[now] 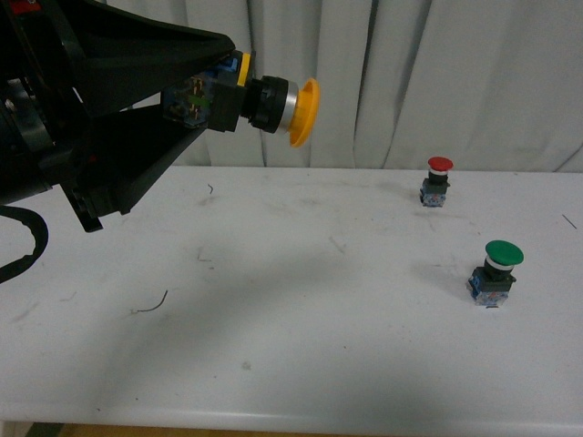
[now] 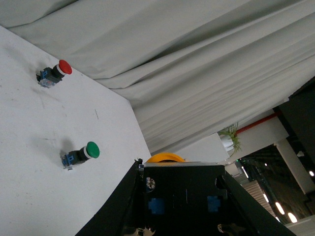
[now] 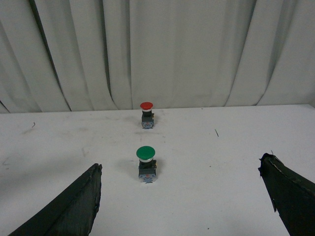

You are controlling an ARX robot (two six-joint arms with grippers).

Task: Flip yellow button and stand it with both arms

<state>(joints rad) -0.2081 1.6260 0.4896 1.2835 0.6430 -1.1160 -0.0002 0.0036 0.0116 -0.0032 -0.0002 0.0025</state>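
My left gripper (image 1: 196, 98) is shut on the yellow button (image 1: 273, 98) and holds it high above the white table (image 1: 291, 346), lying sideways with its yellow cap pointing right. In the left wrist view the button's dark base with blue parts (image 2: 182, 196) fills the space between the jaws and only the cap's edge (image 2: 165, 158) shows beyond it. My right gripper (image 3: 182, 196) is open and empty, low over the table, with its two black fingers (image 3: 74, 206) wide apart. It does not show in the front view.
A red-capped button (image 1: 438, 180) stands upright at the back right of the table, and a green-capped button (image 1: 495, 273) stands nearer on the right. Both show in the right wrist view, red (image 3: 146, 114) and green (image 3: 146, 163). A grey curtain (image 1: 410, 82) hangs behind.
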